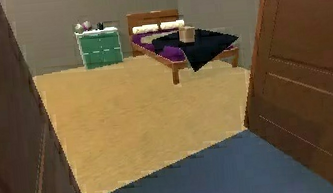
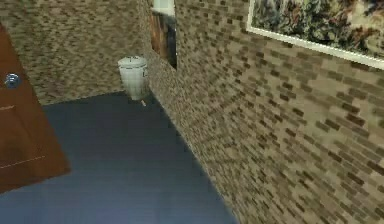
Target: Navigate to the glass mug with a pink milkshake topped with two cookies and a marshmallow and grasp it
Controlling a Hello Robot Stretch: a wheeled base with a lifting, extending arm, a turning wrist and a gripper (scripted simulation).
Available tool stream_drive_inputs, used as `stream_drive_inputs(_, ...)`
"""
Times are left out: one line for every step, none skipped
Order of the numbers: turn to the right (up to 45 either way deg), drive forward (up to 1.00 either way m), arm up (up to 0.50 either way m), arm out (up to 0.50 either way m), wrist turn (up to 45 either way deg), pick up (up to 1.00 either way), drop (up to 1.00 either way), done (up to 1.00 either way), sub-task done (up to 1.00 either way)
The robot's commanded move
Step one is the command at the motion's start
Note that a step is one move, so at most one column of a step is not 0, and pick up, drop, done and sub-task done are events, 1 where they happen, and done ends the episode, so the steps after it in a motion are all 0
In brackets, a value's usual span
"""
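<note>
- Doorway edges frame the forward view: a dark brown door leaf [image 1: 7, 129] on the view's left and a brown panelled door [image 1: 308, 72] on its right. Blue floor [image 1: 222, 175] along the bottom meets a tan carpet [image 1: 135, 107] in the room beyond.
- Against that room's far wall I see a green dresser [image 1: 100, 47]. To its right is a wooden bed [image 1: 185, 48] with white pillows [image 1: 153, 27], a dark cover, a purple bundle [image 1: 171, 52] and a tan box-like thing [image 1: 186, 33] lying on it.
- The arm side view looks on a different place: a brick wall [image 2: 260, 110] running away along the same blue floor. A white bin-like container [image 2: 133, 77] stands at the wall's foot.
- On that wall hang a framed picture [image 2: 320, 25] at the view's upper right and a smaller dark frame [image 2: 165, 38] farther along. A brown door with a round knob [image 2: 12, 80] stands at the view's left.
- Small blobs [image 1: 90, 28], pale and pinkish, sit on the dresser's top. They are too small for me to tell whether one is the glass mug, so I cannot say where the mug is or how its milkshake and toppings look.
- I cannot tell the state of my gripper.
</note>
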Motion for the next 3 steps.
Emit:
stream_drive_inputs(0.0, 0.35, 0.0, 0.0, 0.0, 0.0, 0.0, 0.0, 0.0)
stream_drive_inputs(12.0, 0.0, 0.0, 0.0, 0.0, 0.0, 0.0, 0.0, 0.0)
stream_drive_inputs(0.0, 0.55, 0.0, 0.0, 0.0, 0.0, 0.0, 0.0, 0.0)
